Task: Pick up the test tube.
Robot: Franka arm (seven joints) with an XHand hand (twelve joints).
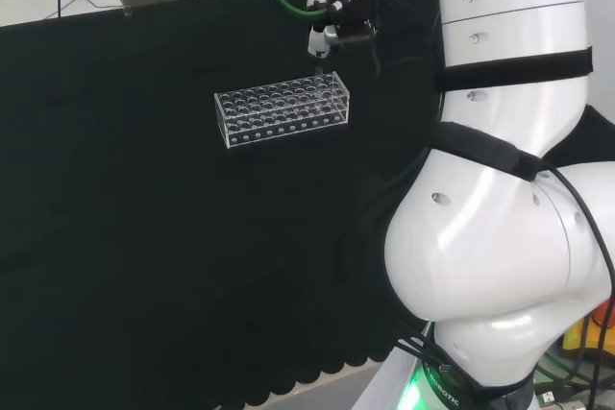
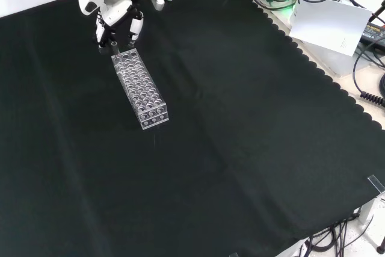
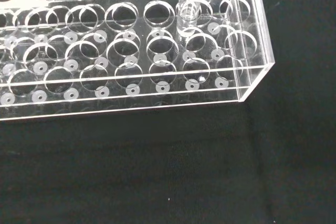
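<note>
The slim clear glass test tube (image 3: pixel 188 9) stands upright in a hole of the clear plastic rack (image 3: pixel 157 77), near one end of it, its long axis vertical; the wrist view catches it plainly, its lower end down between the rack's plates and its top running up to a dark part of the hand at the picture's edge; whether that part touches the glass I cannot tell. In the front view the black and white hand (image 2: pixel 117 25) hangs right over the rack's far end (image 2: pixel 141 88), fingers pointing down and partly open; whether they already pinch the tube or just bracket it, I can't call from here. The head view agrees: the hand (image 1: pixel 332 31) sits just above the rack's right end (image 1: pixel 282 108), so the tube lies straight below it, and any lift has to go straight up along the tube's axis. Every other hole I can see looks empty. The rack rests alone on the black cloth (image 2: pixel 252 136).
</note>
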